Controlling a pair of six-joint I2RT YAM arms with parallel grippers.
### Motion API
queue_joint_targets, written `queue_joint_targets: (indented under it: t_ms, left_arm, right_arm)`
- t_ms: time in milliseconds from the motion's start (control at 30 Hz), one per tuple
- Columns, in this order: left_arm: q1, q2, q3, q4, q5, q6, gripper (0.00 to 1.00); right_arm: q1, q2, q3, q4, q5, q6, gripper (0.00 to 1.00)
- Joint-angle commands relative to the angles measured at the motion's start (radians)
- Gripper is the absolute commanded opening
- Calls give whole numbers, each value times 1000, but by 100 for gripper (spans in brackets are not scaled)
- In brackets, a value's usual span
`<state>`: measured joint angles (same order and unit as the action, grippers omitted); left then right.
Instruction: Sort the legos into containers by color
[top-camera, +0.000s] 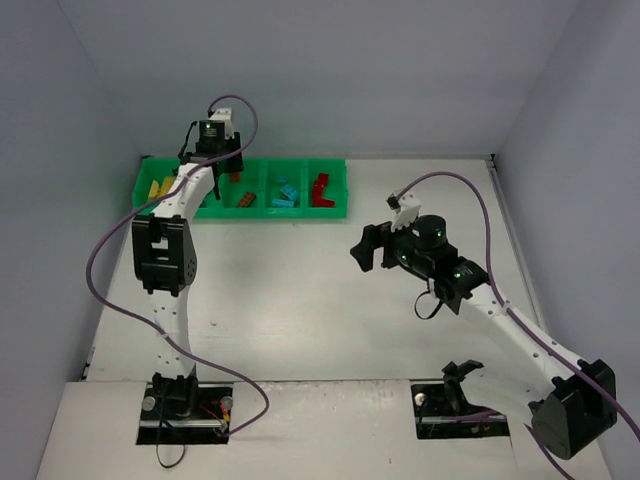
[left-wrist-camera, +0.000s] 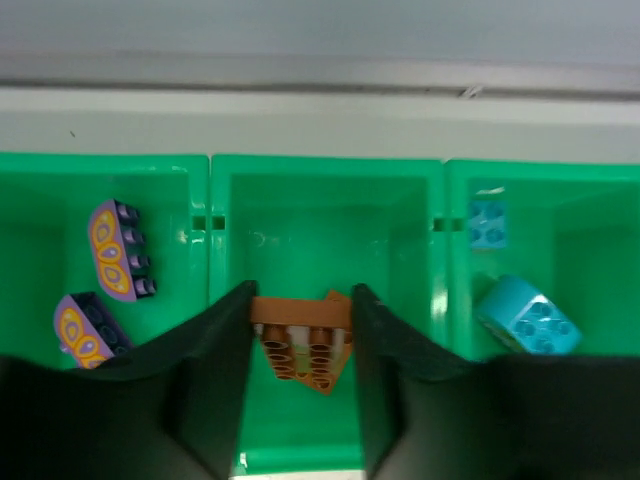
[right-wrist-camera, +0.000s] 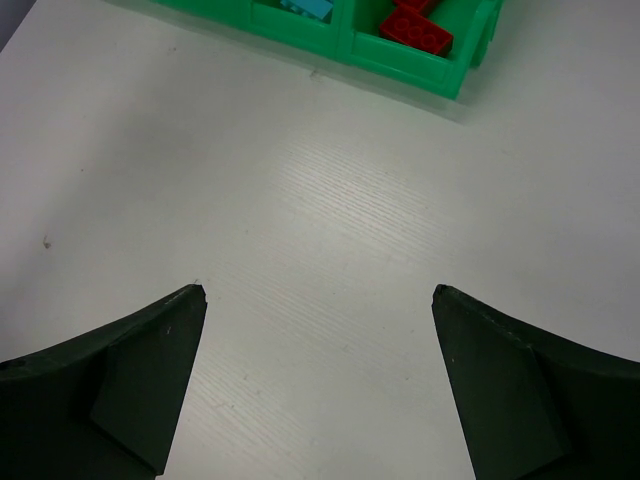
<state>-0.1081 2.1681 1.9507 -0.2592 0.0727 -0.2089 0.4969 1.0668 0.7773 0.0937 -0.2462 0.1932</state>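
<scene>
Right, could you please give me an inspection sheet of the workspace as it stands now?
Surface: white table; no loose bricks seen on it.
Job's things: green tray at the far left. Its compartments, left to right, hold yellow bricks, purple bricks, an orange-brown brick, cyan bricks and red bricks.
Clutter: nothing seen.
Grippers: left gripper is over the middle compartment, closed on the orange-brown brick. Right gripper is open over bare table, holding nothing.
Cables: a purple cable loops loosely beside the left arm, another by the right arm.
Surroundings: plain grey walls on three sides.
</scene>
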Motion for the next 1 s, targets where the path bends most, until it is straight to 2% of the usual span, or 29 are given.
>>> queue_joint_targets:
  t_ms: [0,33,67,167,267,400,567,767,900,967]
  left_arm:
    - [8,-28,100,-2,-19,29,41]
    - [10,-19,103,-3,-17,28,45]
    - [10,-17,105,-2,-14,26,55]
    - [12,-30,97,1,-7,25,70]
    - [12,-76,56,17,-1,16,75]
    - [12,-155,7,14,21,-13,77]
    - [10,-350,-110,-29,36,-64,77]
    - [10,-681,-266,-184,35,-64,77]
    - [10,-984,-476,-271,0,-72,77]
    - [10,-1083,-539,-325,-40,-96,77]
  right_arm:
    - [-4,-63,2,17,48,21,93]
    - [-4,-68,0,12,62,28,93]
    - [-4,-74,0,0,70,29,93]
    - [-4,-94,4,-23,91,37,93]
    - [-4,-117,19,-49,119,37,94]
    - [-4,-137,46,-86,148,26,95]
    - [-4,-152,106,-170,208,11,100]
    - [-4,-192,215,-273,275,11,100]
    - [-4,-243,249,-311,312,15,100]
    - [-4,-264,260,-325,341,15,100]
